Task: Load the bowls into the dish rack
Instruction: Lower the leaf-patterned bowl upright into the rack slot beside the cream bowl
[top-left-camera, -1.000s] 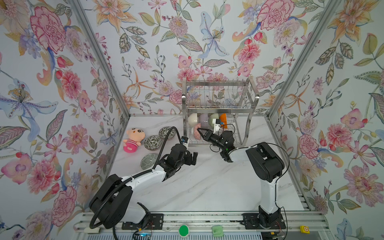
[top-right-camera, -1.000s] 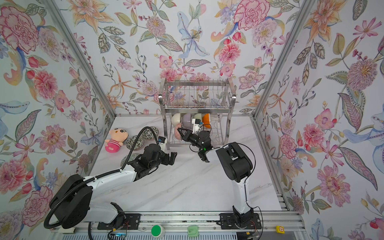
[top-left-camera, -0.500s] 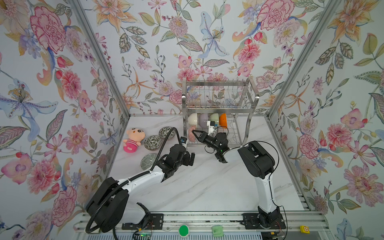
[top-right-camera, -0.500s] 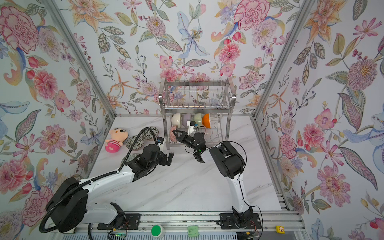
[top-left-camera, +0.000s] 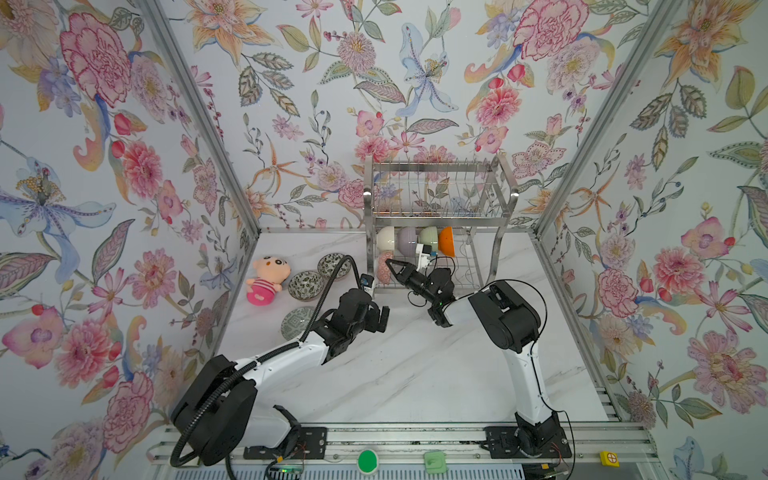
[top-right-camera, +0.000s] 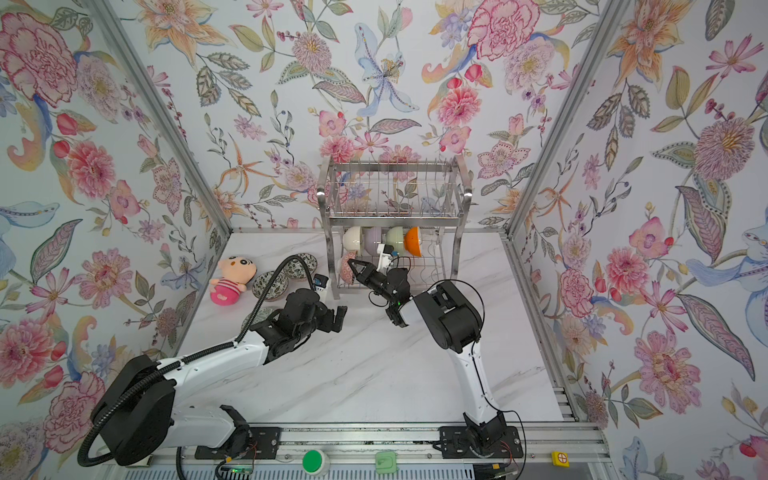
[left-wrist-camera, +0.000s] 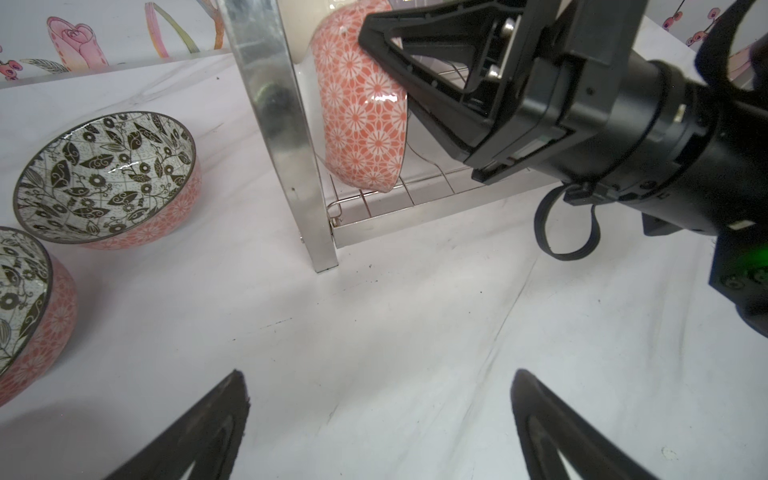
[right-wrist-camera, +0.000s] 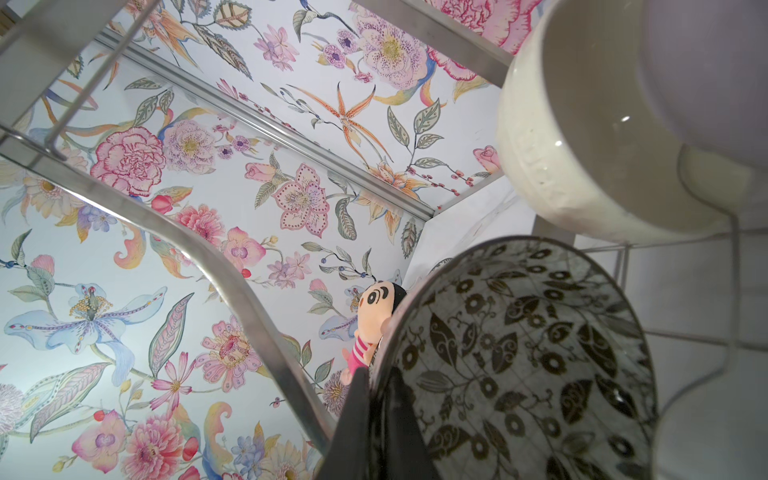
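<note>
Firmly, right claw (top-left-camera: 388, 262) pinches patterned bowl (left-wrist-camera: 365, 116), rim partly hidden; left claw (left-wrist-camera: 379, 376) gapes.

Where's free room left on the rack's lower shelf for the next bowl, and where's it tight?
Free: on the dish rack, the lower shelf right of the orange bowl, up to its right legs; the upper tier looks bare too. Tight: the left end, where the right gripper, shut on a patterned bowl, sits before the cream bowl.

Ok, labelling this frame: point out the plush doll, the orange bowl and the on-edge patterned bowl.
plush doll (top-left-camera: 261, 287): a top view, striped belly.
orange bowl (top-left-camera: 446, 241): a top view, outer wall.
on-edge patterned bowl (left-wrist-camera: 363, 124): left wrist view, pink outside.
</note>
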